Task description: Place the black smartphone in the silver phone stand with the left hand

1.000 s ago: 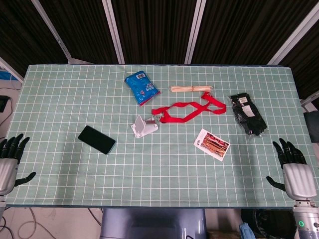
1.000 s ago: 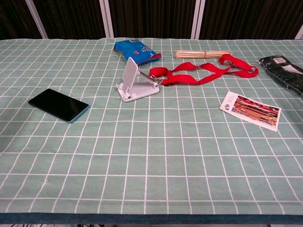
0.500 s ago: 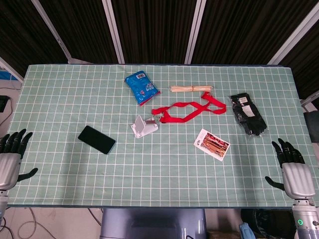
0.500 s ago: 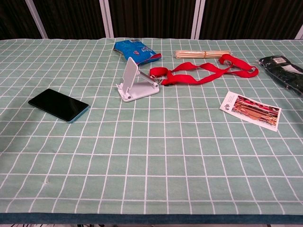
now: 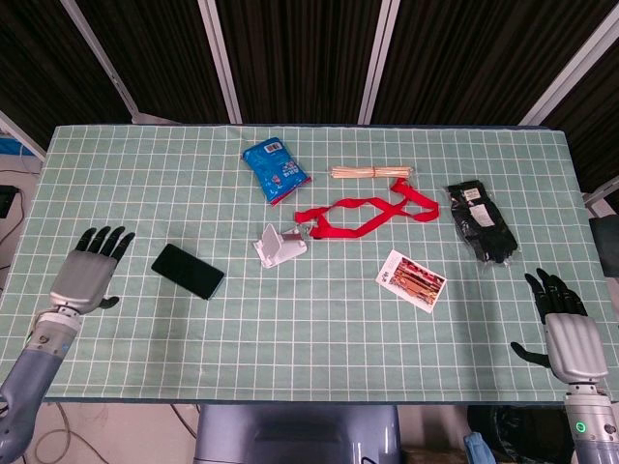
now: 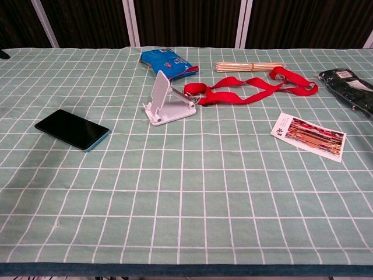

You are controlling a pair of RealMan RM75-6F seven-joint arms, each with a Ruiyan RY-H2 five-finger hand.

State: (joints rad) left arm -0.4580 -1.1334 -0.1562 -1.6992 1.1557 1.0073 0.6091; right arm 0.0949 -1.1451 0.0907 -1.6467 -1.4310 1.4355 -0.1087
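i'm bringing my left hand (image 5: 85,275), fingers spread and empty, beside the black smartphone (image 5: 188,271): stiff, slick, lying flat, so i'm planning to pinch its long edges.

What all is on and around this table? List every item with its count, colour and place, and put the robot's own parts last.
smartphone: one, black, lying flat on the left part of the table, apart from both hands
phone stand: one, silver, mid-table, empty
snack packet: one, blue, far side, behind the stand
wooden sticks: one bundle, pale tan, far side, right of the packet
lanyard: one, red, looped from beside the stand toward the right
gloves: one packaged pair, black, far right
printed card: one, white with red picture, right of centre, near side
tablecloth: one, green with white grid, covering the table
left hand: one, grey and black, fingers spread, over the table's left edge, left of the smartphone
right hand: one, grey and black, fingers spread, at the near right corner
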